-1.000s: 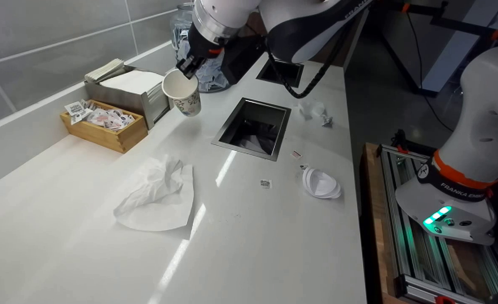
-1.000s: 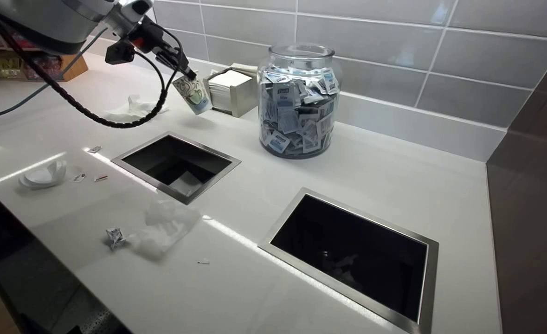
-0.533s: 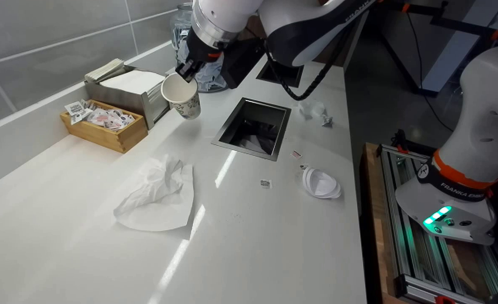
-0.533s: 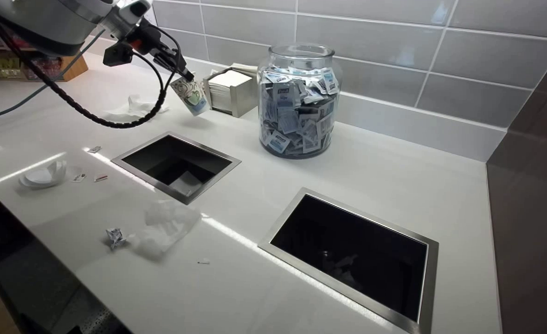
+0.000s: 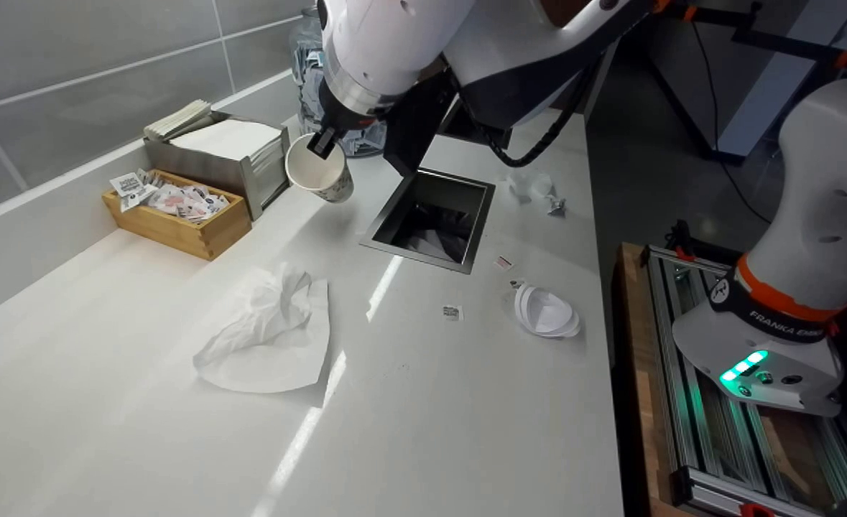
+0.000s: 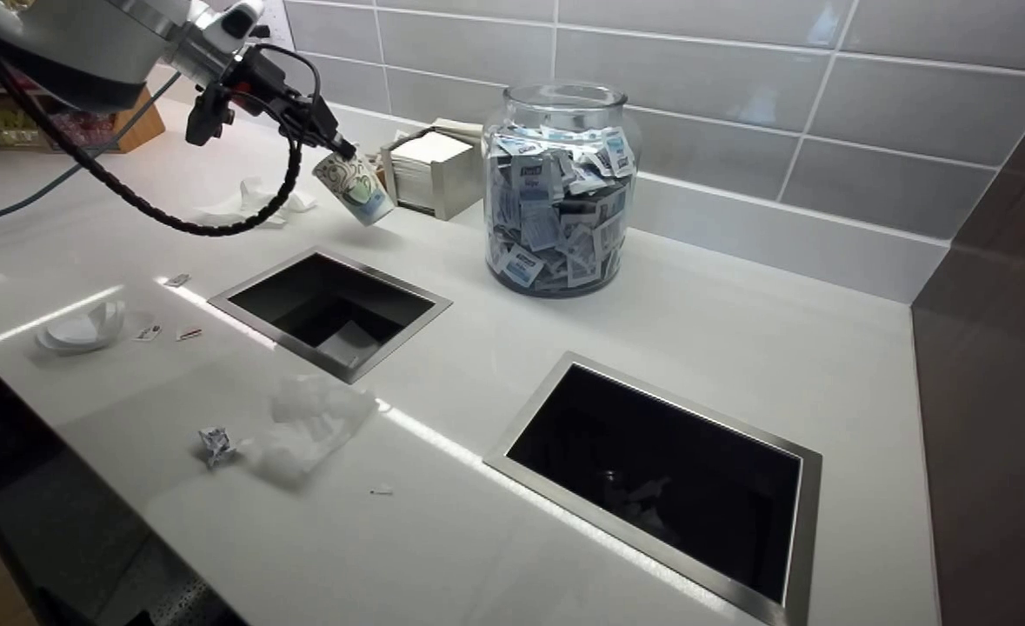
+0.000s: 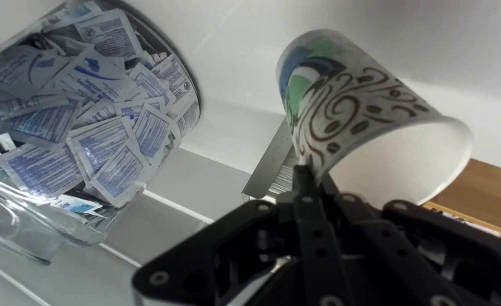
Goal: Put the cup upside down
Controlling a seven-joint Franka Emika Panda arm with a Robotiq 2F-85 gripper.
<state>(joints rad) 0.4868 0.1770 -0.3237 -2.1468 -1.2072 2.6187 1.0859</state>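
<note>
Fingers (image 7: pixel 304 183) apparently tight on cup (image 7: pixel 352 102)

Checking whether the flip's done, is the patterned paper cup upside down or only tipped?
Tipped, not upside down: in both exterior views the patterned paper cup slants in the gripper, mouth higher than base.

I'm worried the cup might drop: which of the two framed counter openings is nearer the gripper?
The opening closer to the napkin holder; the other opening, nearer the dark panel, lies farther from the gripper and cup.
</note>
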